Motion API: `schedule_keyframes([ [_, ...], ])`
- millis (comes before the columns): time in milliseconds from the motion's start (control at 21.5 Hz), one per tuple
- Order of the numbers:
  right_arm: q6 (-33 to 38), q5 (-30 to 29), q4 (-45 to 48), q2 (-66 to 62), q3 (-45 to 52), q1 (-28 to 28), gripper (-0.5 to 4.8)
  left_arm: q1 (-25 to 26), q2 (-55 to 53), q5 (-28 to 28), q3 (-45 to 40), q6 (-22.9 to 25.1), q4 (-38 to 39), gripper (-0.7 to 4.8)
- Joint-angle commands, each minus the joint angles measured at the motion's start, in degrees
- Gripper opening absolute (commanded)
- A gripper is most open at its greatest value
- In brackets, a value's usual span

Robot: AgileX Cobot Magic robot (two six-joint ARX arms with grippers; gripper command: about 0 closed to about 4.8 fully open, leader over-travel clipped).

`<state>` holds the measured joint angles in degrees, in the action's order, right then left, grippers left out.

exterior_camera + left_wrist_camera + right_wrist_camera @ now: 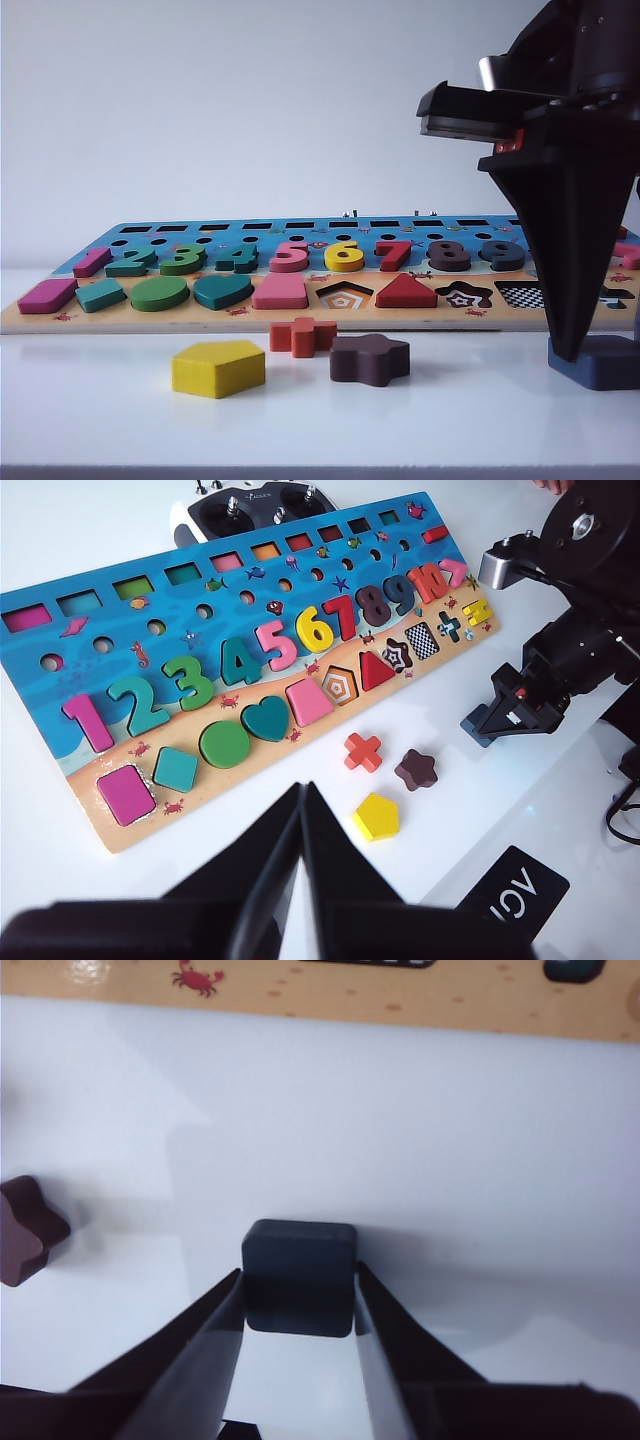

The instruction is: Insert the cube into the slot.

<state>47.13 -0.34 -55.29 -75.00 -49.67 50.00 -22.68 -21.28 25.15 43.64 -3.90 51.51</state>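
The cube [300, 1275], a dark navy block, lies flat on the white table in front of the puzzle board's right end [600, 362]. My right gripper [298, 1272] points down over it, one finger pressed against each side. In the exterior view that gripper [572, 352] reaches down to the cube at the far right. The slot [522, 296] is the checkerboard square recess in the board's front row [422, 640], just behind and left of the cube. My left gripper [305, 788] hangs shut and empty above the table, well left of the cube.
The wooden puzzle board [250, 318] stretches across the table. A yellow pentagon [218, 367], a red cross [302, 336] and a brown star [370, 359] lie loose in front of it. A remote controller [255, 505] sits behind the board.
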Motion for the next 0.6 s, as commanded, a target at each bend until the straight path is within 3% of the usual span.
schedule_keyframes([
  [47,0.2,1.8,-0.3,0.0,0.0,0.0,1.19,0.0,0.0,0.1,0.3,0.0,-0.6,0.07],
  [605,-0.8,3.6,1.3,0.1,-3.1,0.0,0.80,0.0,0.0,0.1,0.3,0.0,-0.6,0.07],
])
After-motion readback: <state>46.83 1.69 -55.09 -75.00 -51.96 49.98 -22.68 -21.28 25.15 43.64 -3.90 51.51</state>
